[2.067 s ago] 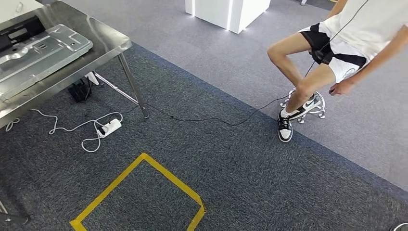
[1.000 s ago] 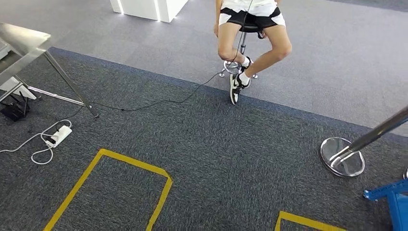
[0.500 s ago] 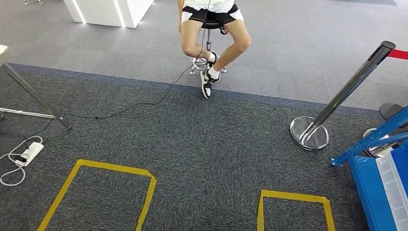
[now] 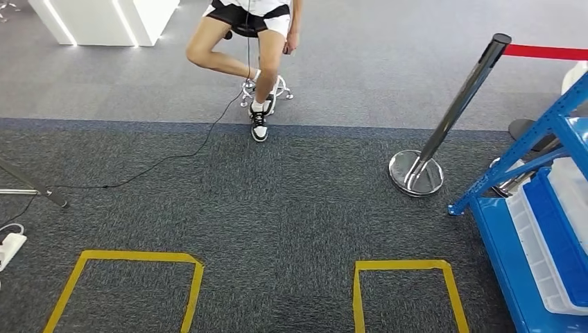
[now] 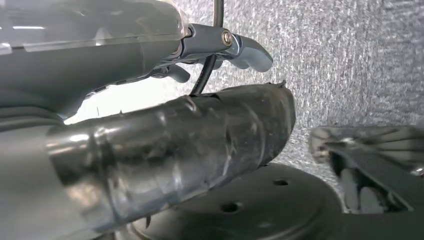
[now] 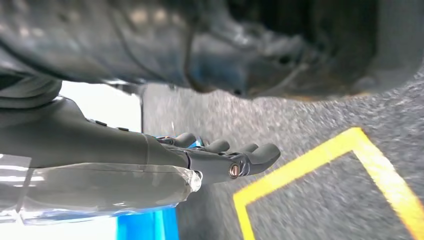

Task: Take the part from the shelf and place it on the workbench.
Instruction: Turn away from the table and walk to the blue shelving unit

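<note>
View swung right, blue steel shelf (image 4: 555,229) w/ clear plastic bins (image 4: 548,257), grey ribbed carpet (image 4: 291,208).

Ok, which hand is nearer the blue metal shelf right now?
Right. The right hand hangs on the side where the blue metal shelf stands, with blue showing past its fingers. The left hand hangs over grey carpet on the robot's other side.

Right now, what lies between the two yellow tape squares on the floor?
Head view: bare dark carpet between the left tape square and right tape square.
</note>
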You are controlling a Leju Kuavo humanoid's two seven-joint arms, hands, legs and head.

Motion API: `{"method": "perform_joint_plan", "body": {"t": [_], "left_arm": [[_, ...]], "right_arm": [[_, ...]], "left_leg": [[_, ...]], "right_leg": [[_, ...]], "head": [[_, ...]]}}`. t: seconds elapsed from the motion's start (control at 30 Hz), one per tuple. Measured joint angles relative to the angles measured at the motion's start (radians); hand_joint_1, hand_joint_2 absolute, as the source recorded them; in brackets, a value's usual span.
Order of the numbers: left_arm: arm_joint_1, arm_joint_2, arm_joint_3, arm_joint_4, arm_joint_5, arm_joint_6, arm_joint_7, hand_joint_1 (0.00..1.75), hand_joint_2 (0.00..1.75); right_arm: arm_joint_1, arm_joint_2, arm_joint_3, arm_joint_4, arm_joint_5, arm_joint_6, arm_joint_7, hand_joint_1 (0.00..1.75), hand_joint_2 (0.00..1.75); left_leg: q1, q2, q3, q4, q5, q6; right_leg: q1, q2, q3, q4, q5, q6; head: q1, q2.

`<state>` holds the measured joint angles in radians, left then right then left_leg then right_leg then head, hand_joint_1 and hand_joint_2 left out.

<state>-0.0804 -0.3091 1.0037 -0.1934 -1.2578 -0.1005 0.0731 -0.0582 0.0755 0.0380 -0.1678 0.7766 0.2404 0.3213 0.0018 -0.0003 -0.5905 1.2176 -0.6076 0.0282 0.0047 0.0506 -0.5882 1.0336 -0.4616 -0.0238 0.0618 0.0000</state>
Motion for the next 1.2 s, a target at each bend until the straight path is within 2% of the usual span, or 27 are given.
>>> {"method": "perform_joint_plan", "body": {"t": [0.07,0.1,0.13,0.17,0.2,0.23,0.27,0.33,0.4,0.43,0.47,0.5,0.53,0.6,0.63,0.7,0.77,0.8,0.87,0.9,0.93,0.97,1.0,1.07,1.1,1.13,1.2], "left_arm": [[0.002,0.0,-0.004,0.0,-0.022,-0.005,0.007,0.0,0.0],[0.002,0.0,-0.009,0.0,-0.031,-0.005,0.009,0.0,0.0],[0.0,0.0,-0.014,0.0,-0.038,-0.005,0.011,0.0,0.0],[-0.002,0.0,-0.019,0.0,-0.043,-0.005,0.012,0.0,0.0],[-0.003,-0.001,-0.023,0.0,-0.048,-0.006,0.013,0.0,0.0],[-0.004,-0.001,-0.027,0.0,-0.056,-0.006,0.016,0.0,0.0],[-0.004,-0.002,-0.031,0.0,-0.067,-0.007,0.019,0.0,0.0],[0.0,-0.003,-0.048,0.0,-0.094,-0.015,0.03,0.0,0.0],[0.004,-0.003,-0.07,0.0,-0.122,-0.029,0.04,0.0,0.0],[0.005,-0.003,-0.081,0.0,-0.134,-0.035,0.044,0.0,0.0],[0.005,-0.003,-0.093,0.0,-0.145,-0.041,0.046,0.0,0.0],[0.004,-0.003,-0.105,0.0,-0.153,-0.046,0.047,0.0,0.0],[0.004,-0.003,-0.116,0.0,-0.16,-0.05,0.046,0.0,0.0],[0.004,-0.003,-0.135,0.0,-0.17,-0.057,0.04,0.0,0.0],[0.003,-0.003,-0.143,0.0,-0.174,-0.061,0.035,0.0,0.0],[0.002,-0.003,-0.159,0.0,-0.182,-0.069,0.026,0.0,0.0],[0.001,-0.003,-0.173,0.0,-0.188,-0.075,0.019,0.0,0.0],[0.002,-0.003,-0.178,0.0,-0.191,-0.077,0.017,0.0,0.0],[0.004,-0.003,-0.187,0.0,-0.193,-0.077,0.015,0.0,0.0],[0.006,-0.003,-0.191,0.0,-0.194,-0.077,0.015,0.0,0.0],[0.007,-0.003,-0.195,0.0,-0.194,-0.078,0.015,0.0,0.0],[0.007,-0.003,-0.197,0.0,-0.194,-0.078,0.015,0.0,0.0],[0.007,-0.003,-0.198,0.0,-0.192,-0.077,0.015,0.0,0.0],[0.007,-0.002,-0.199,0.0,-0.188,-0.075,0.017,0.0,0.0],[0.007,-0.001,-0.199,0.0,-0.185,-0.073,0.018,0.0,0.0],[0.006,-0.001,-0.199,0.0,-0.182,-0.071,0.019,0.0,0.0],[0.005,0.0,-0.199,0.0,-0.177,-0.069,0.02,0.0,0.0]], "right_arm": [[0.0,0.001,-0.02,0.0,-0.024,-0.014,0.009,0.0,0.0],[0.0,0.002,-0.031,0.0,-0.035,-0.02,0.012,0.0,0.0],[0.0,0.002,-0.041,0.0,-0.043,-0.024,0.015,0.0,0.0],[0.001,0.003,-0.049,0.0,-0.049,-0.027,0.015,0.0,0.0],[0.003,0.003,-0.057,0.0,-0.055,-0.029,0.015,0.0,0.0],[0.005,0.003,-0.066,0.0,-0.064,-0.033,0.015,0.0,0.0],[0.006,0.003,-0.076,0.0,-0.076,-0.038,0.016,0.0,0.0],[0.007,0.003,-0.101,0.0,-0.107,-0.054,0.015,0.0,0.0],[0.006,0.003,-0.132,0.0,-0.14,-0.071,0.015,0.0,0.0],[0.007,0.003,-0.148,0.0,-0.154,-0.077,0.014,0.0,0.0],[0.008,0.003,-0.165,0.0,-0.166,-0.082,0.014,0.0,0.0],[0.008,0.003,-0.181,0.0,-0.175,-0.085,0.014,0.0,0.0],[0.008,0.003,-0.194,0.0,-0.182,-0.087,0.014,0.0,0.0],[0.007,0.004,-0.215,0.0,-0.192,-0.089,0.014,0.0,0.0],[0.007,0.005,-0.224,0.0,-0.197,-0.089,0.014,0.0,0.0],[0.008,0.006,-0.241,0.0,-0.205,-0.089,0.015,0.0,0.0],[0.009,0.006,-0.256,0.0,-0.211,-0.089,0.015,0.0,0.0],[0.008,0.006,-0.262,0.0,-0.213,-0.089,0.016,0.0,0.0],[0.006,0.006,-0.271,0.0,-0.215,-0.089,0.016,0.0,0.0],[0.006,0.007,-0.275,0.0,-0.215,-0.089,0.016,0.0,0.0],[0.007,0.007,-0.279,0.0,-0.218,-0.089,0.016,0.0,0.0],[0.007,0.008,-0.284,0.0,-0.221,-0.089,0.017,0.0,0.0],[0.008,0.008,-0.288,0.0,-0.223,-0.089,0.019,0.0,0.0],[0.009,0.01,-0.296,0.0,-0.225,-0.089,0.023,0.0,0.0],[0.008,0.012,-0.298,0.0,-0.223,-0.089,0.025,0.0,0.0],[0.008,0.013,-0.3,0.0,-0.222,-0.09,0.027,0.0,0.0],[0.009,0.015,-0.302,0.0,-0.22,-0.09,0.029,0.0,0.0]], "left_leg": [[-0.005,-0.041,0.055,-0.133,0.067,0.015],[-0.007,-0.059,0.073,-0.177,0.083,0.019],[-0.01,-0.071,0.08,-0.198,0.086,0.021],[-0.011,-0.068,0.081,-0.205,0.088,0.021],[-0.01,-0.059,0.083,-0.213,0.092,0.022],[-0.008,-0.048,0.087,-0.224,0.099,0.024],[-0.005,-0.036,0.092,-0.236,0.107,0.028],[-0.003,-0.009,0.097,-0.251,0.118,0.033],[-0.004,0.018,0.093,-0.252,0.118,0.035],[-0.004,0.031,0.093,-0.251,0.117,0.033],[-0.003,0.043,0.092,-0.25,0.115,0.031],[-0.001,0.053,0.093,-0.248,0.113,0.028],[0.001,0.062,0.094,-0.243,0.109,0.022],[0.0,0.076,0.092,-0.232,0.097,0.006],[-0.001,0.082,0.092,-0.227,0.093,-0.001],[-0.001,0.093,0.096,-0.224,0.088,-0.01],[0.004,0.075,0.092,-0.203,0.069,-0.02],[0.007,0.055,0.076,-0.168,0.044,-0.023],[0.01,0.018,0.016,-0.041,-0.022,-0.026],[0.01,0.012,-0.018,0.025,-0.046,-0.025],[0.009,0.009,-0.041,0.067,-0.051,-0.023],[0.009,0.009,-0.049,0.072,-0.036,-0.019],[0.006,0.008,-0.038,0.036,-0.001,-0.013],[-0.003,0.0,0.015,-0.099,0.08,0.005],[-0.007,-0.004,0.037,-0.157,0.104,0.013],[-0.011,-0.008,0.051,-0.193,0.115,0.019],[-0.016,-0.009,0.057,-0.214,0.116,0.025]], "right_leg": [[0.001,0.022,0.0,0.002,0.002,0.002],[0.0,0.031,-0.003,0.004,0.004,0.005],[-0.003,0.04,-0.008,0.004,0.007,0.01],[-0.005,0.049,-0.011,0.002,0.011,0.017],[-0.006,0.058,-0.013,0.0,0.015,0.024],[-0.005,0.054,-0.016,0.002,0.014,0.028],[-0.004,0.038,-0.024,0.017,0.002,0.033],[-0.004,-0.011,-0.066,0.104,-0.054,0.04],[-0.012,-0.036,-0.12,0.221,-0.108,0.05],[-0.017,-0.042,-0.132,0.25,-0.112,0.055],[-0.023,-0.047,-0.125,0.242,-0.099,0.06],[-0.027,-0.054,-0.099,0.196,-0.071,0.064],[-0.031,-0.07,-0.059,0.126,-0.041,0.068],[-0.029,-0.098,0.0,0.019,-0.005,0.064],[-0.026,-0.105,0.011,-0.002,-0.003,0.058],[-0.021,-0.091,0.008,-0.002,-0.005,0.042],[-0.022,-0.075,0.007,-0.007,-0.001,0.028],[-0.023,-0.067,0.007,-0.01,0.001,0.021],[-0.02,-0.05,0.005,-0.011,0.003,0.011],[-0.017,-0.042,0.004,-0.011,0.004,0.008],[-0.014,-0.033,0.004,-0.01,0.003,0.006],[-0.011,-0.025,0.006,-0.01,0.003,0.005],[-0.008,-0.018,0.008,-0.01,0.002,0.003],[-0.005,-0.007,0.013,-0.01,-0.001,0.003],[-0.006,-0.003,0.013,-0.01,-0.001,0.004],[-0.007,-0.001,0.011,-0.01,-0.001,0.007],[-0.01,0.001,0.007,-0.014,0.002,0.016]], "head": [[0.0,0.0],[0.0,0.0],[0.0,0.0],[0.0,0.0],[0.0,0.0],[0.0,0.0],[0.001,0.0],[0.002,0.0],[0.003,0.0],[0.003,0.0],[0.003,0.0],[0.003,0.0],[0.003,0.0],[0.003,0.0],[0.003,0.0],[0.002,0.0],[0.002,0.0],[0.002,0.0],[0.002,0.0],[0.002,0.0],[0.002,0.0],[0.002,0.0],[0.002,0.0],[0.002,0.0],[0.002,0.0],[0.002,0.0],[0.001,0.0]]}}
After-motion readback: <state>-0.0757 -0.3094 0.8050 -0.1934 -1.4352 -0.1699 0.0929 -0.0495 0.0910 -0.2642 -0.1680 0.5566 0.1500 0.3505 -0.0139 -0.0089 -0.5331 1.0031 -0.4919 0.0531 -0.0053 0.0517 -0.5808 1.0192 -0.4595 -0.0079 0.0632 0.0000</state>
